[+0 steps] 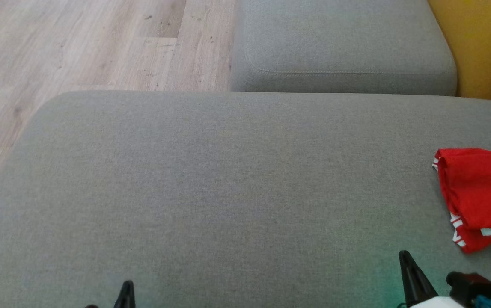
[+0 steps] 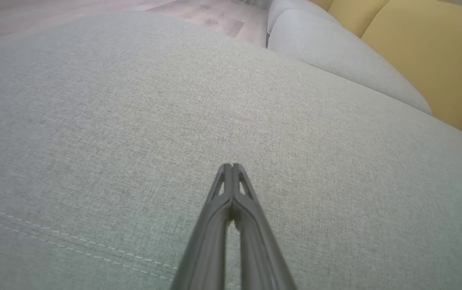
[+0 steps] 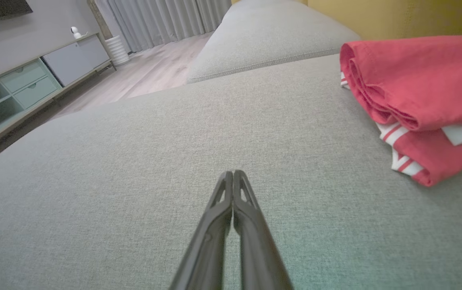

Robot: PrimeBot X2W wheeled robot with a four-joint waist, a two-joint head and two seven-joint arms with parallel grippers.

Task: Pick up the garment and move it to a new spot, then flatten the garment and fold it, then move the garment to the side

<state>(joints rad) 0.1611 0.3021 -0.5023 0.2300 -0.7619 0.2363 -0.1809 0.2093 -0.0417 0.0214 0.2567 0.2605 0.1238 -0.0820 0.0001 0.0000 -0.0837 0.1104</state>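
- Garment [image 1: 480,192]: red with white stripe trim, on the right edge of the big grey seat cushion [image 1: 228,171], partly cut off by the head view's right border.
- It looks folded into a compact stack of several layers, with the rolled fold edge facing the cushion's middle. My read: the fold and the side move look done or nearly done.
- Left claw [image 2: 231,165]: fingers pressed together, nothing between them, low over bare cushion and well apart from the garment. Can't tell if the tips touch the fabric.
- Right claw [image 3: 233,172]: same, tips together and empty. The garment is near it, ahead and to its right, not touching.
- Handling guess: light, soft, limp cloth. A one-point lift would likely let the stack droop open. The weave looks matte, not slippery, and dragging it over the rough cushion would probably bunch it.
- If it needs another move, pinch through all layers at the thick rolled edge, one claw per end, and lift level. Skip the loose striped hem at the near corner, since that likely catches only one layer.
- Risk: on the soft cushion, the tips could snag the upholstery.
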